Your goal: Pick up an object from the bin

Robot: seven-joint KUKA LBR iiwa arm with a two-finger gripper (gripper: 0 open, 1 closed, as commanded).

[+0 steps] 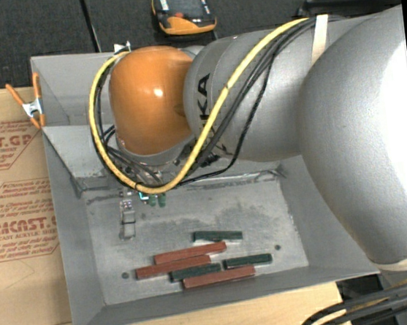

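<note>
The arm (345, 118) reaches in from the right and covers the upper right of the bin (82, 283). Its orange cover (148, 102) hangs over the back wall. On the floor near the front wall lie the only things to pick, a loose cluster of flat bars (201, 263). There are six: three red bars (190, 253) and three green bars (247, 261). Five lie side by side or touching. One green bar (216, 235) lies at a slight tilt just behind them. The gripper (128, 220) hangs over bare floor at the left, behind the cluster and apart from it, with nothing seen in it. Whether it is spread or pressed together cannot be told. The step in hand looks like lining up over a bar. To do it well, I would choose the lone green bar, since its long sides look free. I would turn the gripper to close across the bar's narrow width, centre it along the length, and go right down to the floor, as the bars are thin and a high grasp would slip off.
</note>
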